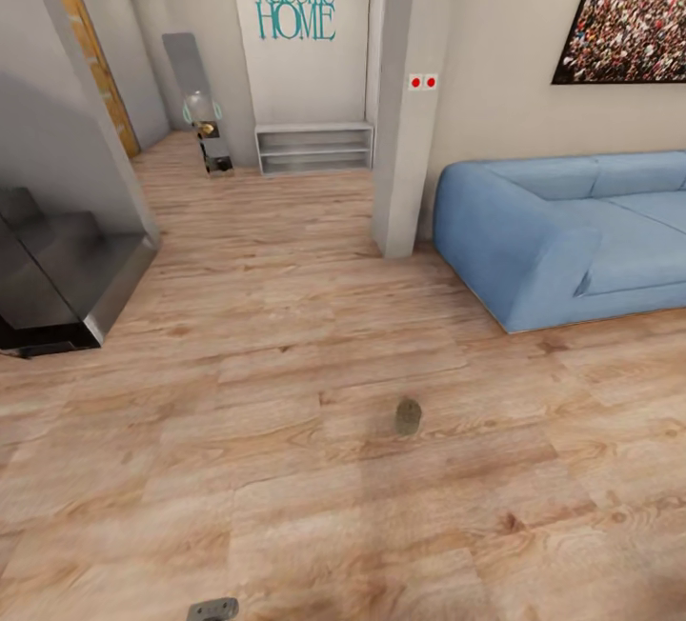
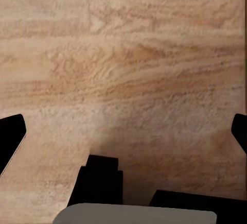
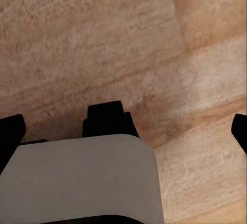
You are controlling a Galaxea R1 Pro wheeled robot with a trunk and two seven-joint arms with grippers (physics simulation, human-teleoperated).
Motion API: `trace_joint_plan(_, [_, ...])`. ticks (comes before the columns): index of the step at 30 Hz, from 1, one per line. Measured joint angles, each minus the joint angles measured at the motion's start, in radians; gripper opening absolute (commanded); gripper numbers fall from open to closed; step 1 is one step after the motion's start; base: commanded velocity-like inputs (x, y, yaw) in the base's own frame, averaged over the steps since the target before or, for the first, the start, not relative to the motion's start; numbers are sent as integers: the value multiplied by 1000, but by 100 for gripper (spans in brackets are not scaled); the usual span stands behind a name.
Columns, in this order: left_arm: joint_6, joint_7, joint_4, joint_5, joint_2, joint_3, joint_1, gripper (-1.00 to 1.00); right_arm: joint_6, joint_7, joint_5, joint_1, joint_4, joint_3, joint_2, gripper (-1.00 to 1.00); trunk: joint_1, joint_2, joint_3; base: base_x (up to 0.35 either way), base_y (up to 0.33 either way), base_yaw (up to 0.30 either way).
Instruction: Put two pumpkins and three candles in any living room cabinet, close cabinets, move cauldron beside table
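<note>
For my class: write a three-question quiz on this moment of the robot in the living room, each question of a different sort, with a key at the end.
1. True or false: the blue sofa stands against the wall under a framed picture.
2. Multiple choice: what lies on the wood floor in the middle of the head view? A) a small dark object B) a red ball C) a folded towel
3. Fill in: the teal wall lettering reads "Welcome ____".

Key: 1 true; 2 A; 3 HOME.

In both wrist views the left gripper and the right gripper have fingertips far apart over bare floor, holding nothing.
</note>
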Motion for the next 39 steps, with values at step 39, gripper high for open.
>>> trace_joint_plan(39, [0, 0, 0, 0, 0, 0, 0, 100, 2, 12, 8, 22, -3, 0, 1, 100, 0, 0, 0, 318, 0, -8])
